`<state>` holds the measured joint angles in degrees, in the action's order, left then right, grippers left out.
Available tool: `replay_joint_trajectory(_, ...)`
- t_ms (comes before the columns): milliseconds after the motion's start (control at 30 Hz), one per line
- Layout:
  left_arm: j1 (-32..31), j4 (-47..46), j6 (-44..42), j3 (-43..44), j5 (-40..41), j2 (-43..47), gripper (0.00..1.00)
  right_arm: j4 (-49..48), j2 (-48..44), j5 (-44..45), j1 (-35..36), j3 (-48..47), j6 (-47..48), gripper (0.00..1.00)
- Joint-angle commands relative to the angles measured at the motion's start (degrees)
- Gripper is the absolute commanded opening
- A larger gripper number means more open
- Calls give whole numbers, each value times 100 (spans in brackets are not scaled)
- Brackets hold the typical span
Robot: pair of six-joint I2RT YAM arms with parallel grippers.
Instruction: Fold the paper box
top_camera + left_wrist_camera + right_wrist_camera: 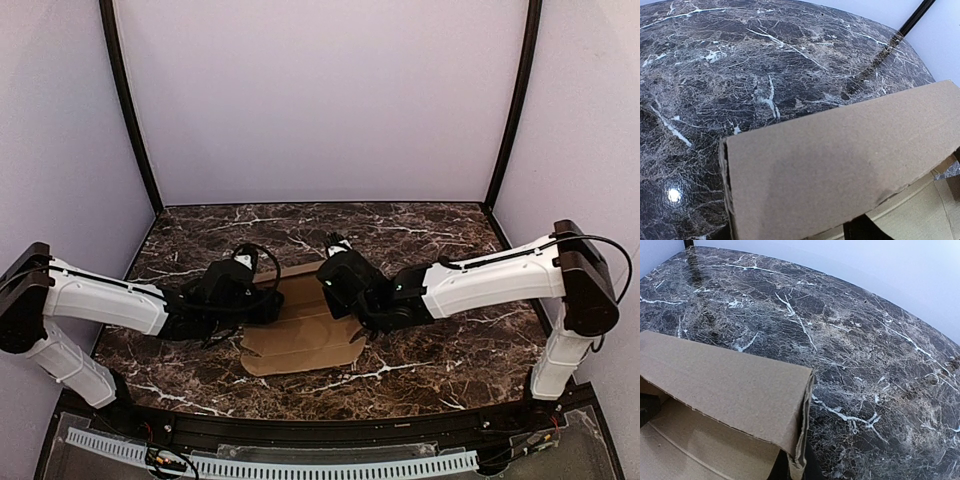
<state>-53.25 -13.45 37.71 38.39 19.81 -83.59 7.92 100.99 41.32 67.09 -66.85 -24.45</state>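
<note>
Table (400, 225) stretches free toward twelve o'clock. Our right gripper (335, 283) pinches the paper box (300, 330) edge. The left gripper (270, 300) is partly open.

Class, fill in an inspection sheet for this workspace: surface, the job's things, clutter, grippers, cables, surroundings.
Surface: marble table, dark with white veins.
Job's things: paper box, brown cardboard, mid-table, partly folded, a flap raised at each side.
Clutter: nothing seen.
Grippers: left gripper at the box's left flap, partly open; right gripper shut at the right flap, grip unclear.
Cables: black cable loops above the left wrist; second cable arcs beside the right arm's upright link.
Surroundings: lilac walls; black poles in the back corners.
</note>
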Motion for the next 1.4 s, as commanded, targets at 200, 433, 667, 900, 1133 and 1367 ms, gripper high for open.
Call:
replay_joint_trajectory(200,-53,348,-136,-119,-526,494,70,-1014,118,-339,-250,202,663,0)
replay_joint_trajectory(433,-53,1061,-454,-204,-618,1171,81,-2108,-51,-1089,-612,865,1173,0)
replay_joint_trajectory(667,-49,1977,-889,-251,-521,2083,83,-3668,-336,-2167,-847,1796,2073,0)
replay_joint_trajectory(900,-51,2189,-1279,-49,-678,2526,81,-5101,-418,-3355,-976,2524,2760,0)
replay_joint_trajectory(1133,-51,1825,-1381,175,-942,2076,74,-7033,0,-4378,-1088,3170,3094,0)
replay_joint_trajectory(1367,-47,1171,-1468,504,-1634,1339,52,-8242,807,-4719,-1084,3269,3124,0)
